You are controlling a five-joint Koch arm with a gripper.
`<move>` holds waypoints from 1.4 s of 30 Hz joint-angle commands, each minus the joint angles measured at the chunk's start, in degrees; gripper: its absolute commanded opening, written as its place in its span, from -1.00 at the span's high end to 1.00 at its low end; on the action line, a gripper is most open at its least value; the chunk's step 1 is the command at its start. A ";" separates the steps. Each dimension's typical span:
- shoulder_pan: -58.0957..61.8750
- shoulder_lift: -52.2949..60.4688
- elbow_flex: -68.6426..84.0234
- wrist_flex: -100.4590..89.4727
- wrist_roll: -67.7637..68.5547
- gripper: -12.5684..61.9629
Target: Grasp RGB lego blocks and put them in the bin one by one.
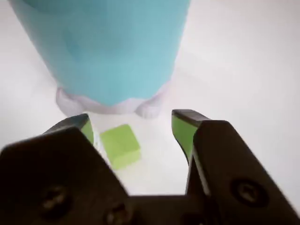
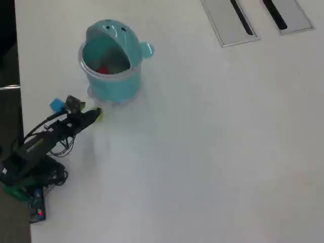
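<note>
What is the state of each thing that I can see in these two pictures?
Gripper: open, jaws above and short of the green block, not closed on it.
Green block: lying on the table, beside the foot of the bin, not gripped.
Red block: inside the bin.
Blue block: on the table next to the arm.
Bin: upright, lid tipped back, mouth open.

The bin [image 2: 112, 62] is teal with a clear, pale rim, and a red block [image 2: 104, 70] shows inside it in the overhead view. The yellow-green block [image 1: 120, 145] matches the bright green pads [image 1: 182, 131] lining the black gripper [image 1: 132, 130] (a close match in the wrist view). The table [image 2: 212, 152] is plain white, with two grey panels [image 2: 230, 21] at its far right.
</note>
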 commanded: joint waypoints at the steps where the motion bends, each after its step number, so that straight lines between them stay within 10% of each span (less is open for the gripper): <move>1: -1.58 2.02 -1.41 -1.14 1.23 -0.19; 19: -5.36 2.29 10.02 -10.63 9.58 -0.23; 42: -6.15 -27.16 7.12 -36.91 10.46 -0.23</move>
